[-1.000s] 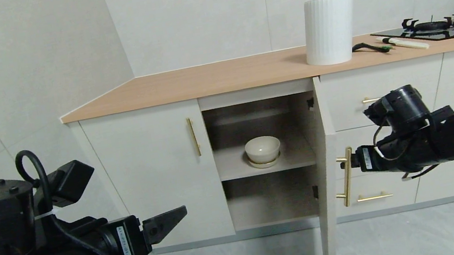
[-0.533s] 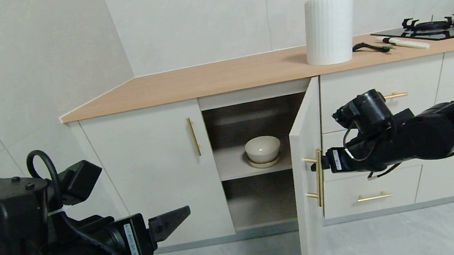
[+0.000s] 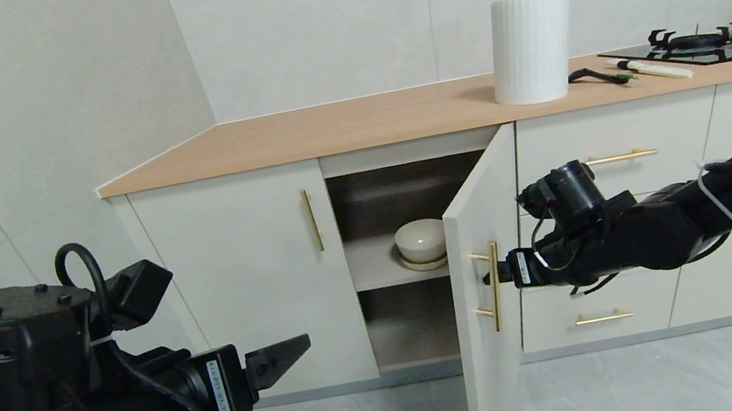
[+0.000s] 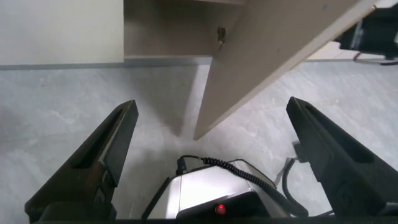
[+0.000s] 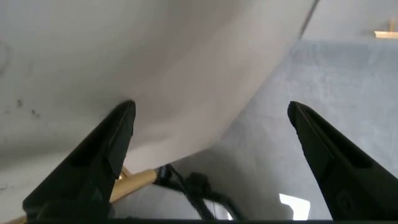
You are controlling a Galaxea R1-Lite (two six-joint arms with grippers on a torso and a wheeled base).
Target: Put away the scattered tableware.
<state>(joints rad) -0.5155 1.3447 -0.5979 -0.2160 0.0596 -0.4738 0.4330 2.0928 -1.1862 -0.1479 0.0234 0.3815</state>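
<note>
**Bowl on the shelf, door partly open**

The bowl (image 3: 421,239) sits on a small plate (image 3: 423,265). Both are on the middle shelf (image 3: 372,265) inside the cupboard under the counter (image 3: 324,131).

The cupboard door (image 3: 491,378) stands partly open. Its edge just covers the right side of the bowl.

The right claw (image 3: 491,280) is up against the gold handle (image 3: 499,302) on the outside of the door. I cannot tell if it really touches the handle. Its two fingers are spread wide apart and hold nothing.

The left claw (image 4: 212,104) hangs low, to the left of the cupboard and well apart from the door. Its fingers are spread wide too, and it holds nothing.

A tall white ribbed jar (image 3: 531,47) stands on the counter. Just beside it lie a dark tool (image 3: 596,76) and a pale stick-shaped tool (image 3: 656,70). The stove (image 3: 703,41) is at the far right of the counter.
</note>
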